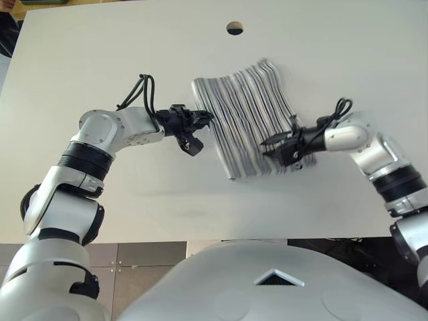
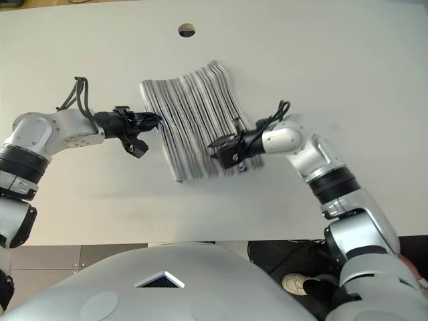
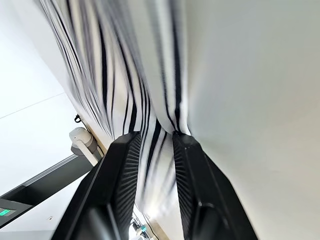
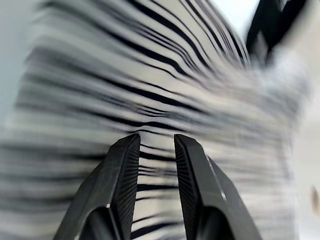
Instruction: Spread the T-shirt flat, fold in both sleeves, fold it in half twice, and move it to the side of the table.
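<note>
A black-and-white striped T-shirt (image 1: 244, 114) lies folded into a narrow, rumpled rectangle in the middle of the white table (image 1: 100, 53). At its left edge my left gripper (image 1: 206, 118) has its fingers part open at the cloth. The left wrist view shows the striped hem between the two black fingers (image 3: 127, 165). My right gripper (image 1: 269, 144) sits on the shirt's near right corner, part open over the fabric. In the right wrist view striped cloth (image 4: 150, 65) lies behind and between its fingertips (image 4: 125, 165).
A round cable hole (image 1: 235, 27) lies in the table beyond the shirt. Bare table surface stretches wide to the left, right and far side. The table's front edge (image 1: 200, 239) runs close to my body.
</note>
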Controlling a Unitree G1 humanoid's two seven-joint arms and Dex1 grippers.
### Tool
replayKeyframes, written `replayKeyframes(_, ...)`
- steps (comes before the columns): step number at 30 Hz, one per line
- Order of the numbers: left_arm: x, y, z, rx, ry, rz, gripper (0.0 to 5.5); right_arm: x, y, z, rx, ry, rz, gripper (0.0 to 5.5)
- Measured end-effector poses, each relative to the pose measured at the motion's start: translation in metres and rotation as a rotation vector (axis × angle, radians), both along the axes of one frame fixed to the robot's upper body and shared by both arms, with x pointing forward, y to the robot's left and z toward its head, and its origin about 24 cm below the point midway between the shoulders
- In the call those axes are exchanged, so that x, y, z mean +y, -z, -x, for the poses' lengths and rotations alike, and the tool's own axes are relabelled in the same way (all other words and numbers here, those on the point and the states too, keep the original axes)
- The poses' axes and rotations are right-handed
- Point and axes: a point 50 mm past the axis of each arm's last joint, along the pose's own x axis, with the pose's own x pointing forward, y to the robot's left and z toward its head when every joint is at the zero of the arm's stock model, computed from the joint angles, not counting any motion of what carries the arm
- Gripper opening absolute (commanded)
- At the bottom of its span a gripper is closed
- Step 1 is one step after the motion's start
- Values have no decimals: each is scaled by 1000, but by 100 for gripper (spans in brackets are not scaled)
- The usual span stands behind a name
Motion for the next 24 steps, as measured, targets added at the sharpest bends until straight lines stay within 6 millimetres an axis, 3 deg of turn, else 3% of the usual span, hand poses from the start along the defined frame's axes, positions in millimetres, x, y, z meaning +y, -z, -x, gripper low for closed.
replayKeyframes(4,1,2,-4,-41,23,2,122,13,-1,1,30,45,-82,127)
replayKeyframes(11,24,-2,-5,-63,-35,36,122,-5,-29,-29,3,277,-288,127)
replayKeyframes(14,42,-7,2,-32,-119,136,140,-27,-51,-36,63,362,-428,129)
replayKeyframes(16,56,-13,10,2,-171,217,166,-55,-58,-34,86,411,-442,129)
replayKeyframes(19,63,-18,30,117,-238,421,214,-87,-50,-21,152,466,-390,162)
replayKeyframes(22,59,-30,40,217,-265,625,254,-98,-41,-10,196,476,-355,208)
replayKeyframes(24,68,-37,50,306,-298,667,277,-109,-34,2,213,476,-306,235)
